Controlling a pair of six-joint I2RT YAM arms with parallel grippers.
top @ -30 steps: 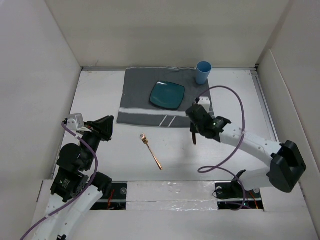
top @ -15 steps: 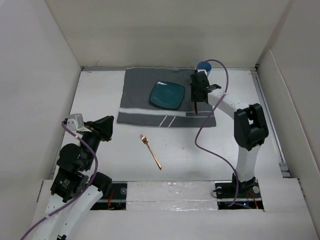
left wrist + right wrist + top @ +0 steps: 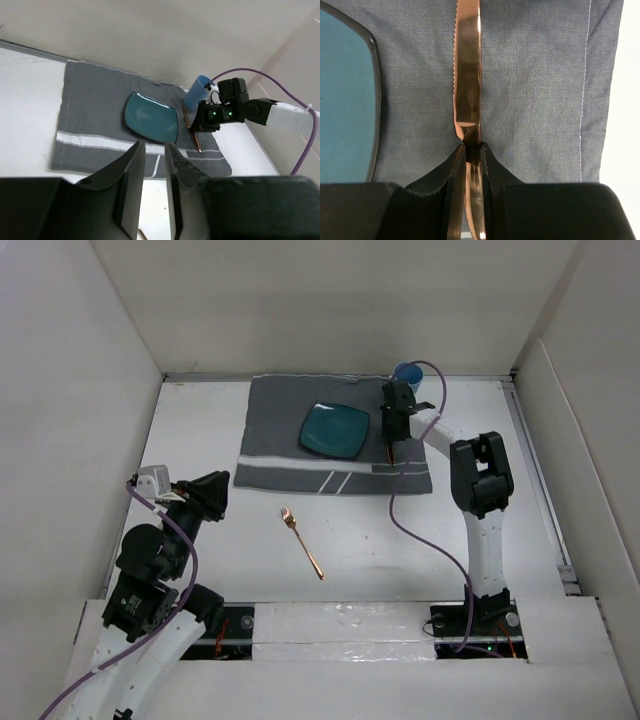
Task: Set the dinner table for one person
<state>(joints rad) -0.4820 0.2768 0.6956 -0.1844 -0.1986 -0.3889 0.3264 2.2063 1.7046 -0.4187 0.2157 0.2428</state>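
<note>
My right gripper (image 3: 392, 426) (image 3: 472, 147) is shut on the handle of a copper knife (image 3: 467, 75) (image 3: 391, 449). The blade lies lengthwise over the grey striped placemat (image 3: 285, 445) (image 3: 535, 75), just right of the teal square plate (image 3: 335, 430) (image 3: 345, 100), serrated edge toward the plate. Whether the blade touches the cloth I cannot tell. A copper fork (image 3: 302, 542) lies on the white dinner table (image 3: 200, 420) in front of the mat. The blue cup (image 3: 406, 371) (image 3: 196, 91) stands at the mat's far right corner, partly behind the arm. My left gripper (image 3: 207, 496) (image 3: 155, 145) hovers at the near left, holding nothing, its fingers a narrow slit apart.
White walls enclose the table on three sides. The right arm's purple cable (image 3: 400, 510) loops over the table near the mat's right edge. In the left wrist view the right gripper (image 3: 212, 114) and the knife (image 3: 192, 135) sit beside the plate (image 3: 151, 117).
The right arm swung from in front of the mat out over it, carrying the knife to the plate's right side, then settled slightly. The left arm has not moved.
</note>
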